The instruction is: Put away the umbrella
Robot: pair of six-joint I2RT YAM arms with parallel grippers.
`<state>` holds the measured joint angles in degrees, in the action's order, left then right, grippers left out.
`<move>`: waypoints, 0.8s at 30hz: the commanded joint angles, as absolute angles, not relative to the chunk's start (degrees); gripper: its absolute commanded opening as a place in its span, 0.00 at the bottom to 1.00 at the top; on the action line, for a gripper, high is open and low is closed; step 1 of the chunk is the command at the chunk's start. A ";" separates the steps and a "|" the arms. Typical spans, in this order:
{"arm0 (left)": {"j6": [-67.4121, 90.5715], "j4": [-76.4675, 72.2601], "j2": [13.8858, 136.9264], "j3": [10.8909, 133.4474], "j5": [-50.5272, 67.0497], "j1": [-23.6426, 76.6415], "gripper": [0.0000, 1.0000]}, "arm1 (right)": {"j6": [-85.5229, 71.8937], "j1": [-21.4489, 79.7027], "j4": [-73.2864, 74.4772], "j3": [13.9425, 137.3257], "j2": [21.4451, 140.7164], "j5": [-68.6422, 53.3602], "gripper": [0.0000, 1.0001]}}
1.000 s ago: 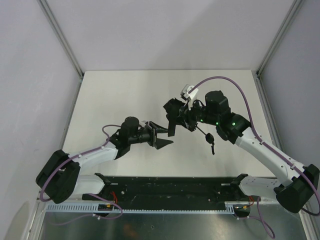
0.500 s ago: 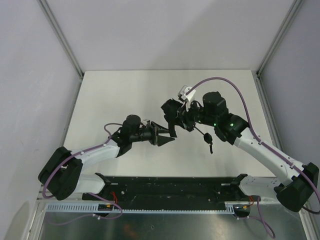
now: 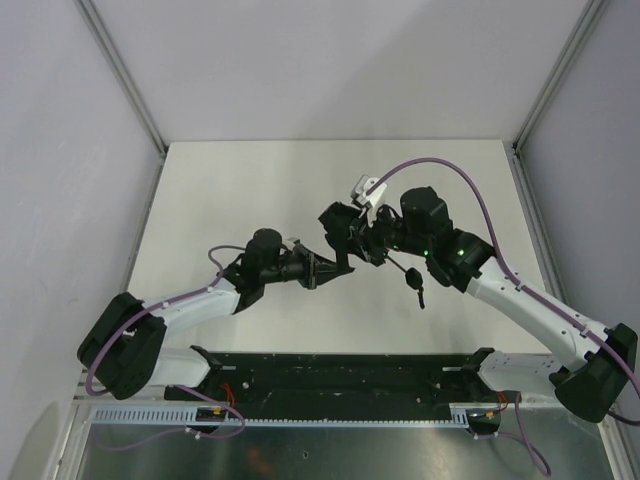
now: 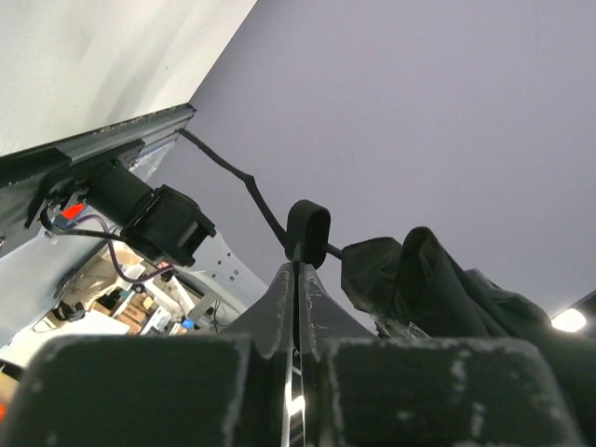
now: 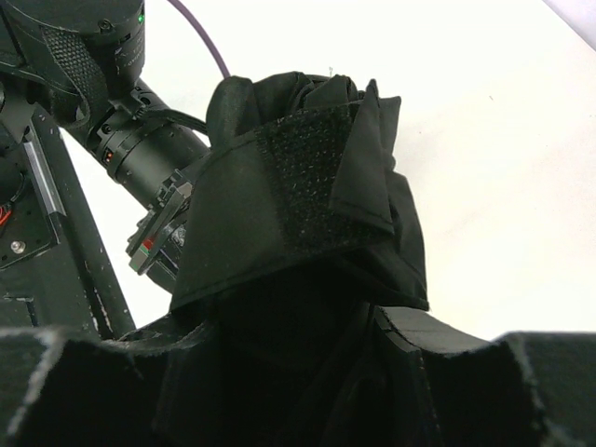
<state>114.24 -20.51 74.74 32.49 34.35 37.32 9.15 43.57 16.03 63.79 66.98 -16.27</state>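
The matte black fabric compact umbrella is collapsed into a loose, crumpled bundle. It is held clear of the white desk, just right of centre in the top view, with the right pincer closed around its lower folds. In the right wrist view the fabric fills the middle of the frame, and a flat closure tab with a rough hook-and-loop patch lies across the top fold. In the left wrist view, creased cloth shows right of centre.

Top camera overhead, looking down, far; wrist cameras close, sharing umbrella.
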 commanded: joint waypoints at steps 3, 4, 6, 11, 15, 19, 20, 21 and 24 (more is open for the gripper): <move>117.45 -21.51 72.91 34.35 29.06 36.72 0.00 | 9.40 44.09 15.00 66.01 66.31 -19.31 0.00; 115.02 -20.91 72.62 34.53 28.72 36.33 0.00 | 9.14 44.10 15.85 66.01 66.34 -20.86 0.00; 107.79 -16.17 73.06 36.25 29.53 35.32 0.00 | 8.33 44.05 17.56 66.01 66.31 -24.88 0.00; 87.79 -5.03 73.43 37.98 29.23 31.99 0.00 | 5.97 43.99 21.97 65.95 64.75 -35.30 0.00; 76.13 -5.54 73.84 38.07 29.61 29.80 0.00 | 2.72 44.49 21.80 64.73 63.01 -43.53 0.00; 65.22 -8.58 71.68 40.61 30.70 29.26 0.00 | -1.04 44.74 21.14 64.28 63.68 -51.41 0.00; 61.88 -8.82 70.47 41.27 30.47 29.09 0.00 | -1.80 44.92 21.34 64.26 63.75 -52.51 0.00; 59.24 -8.98 69.07 41.86 30.18 28.78 0.00 | -2.30 45.09 21.61 64.26 63.78 -53.24 0.00; 51.95 -11.27 64.98 43.82 30.61 28.44 0.00 | -3.12 46.34 22.87 64.33 64.09 -54.57 0.00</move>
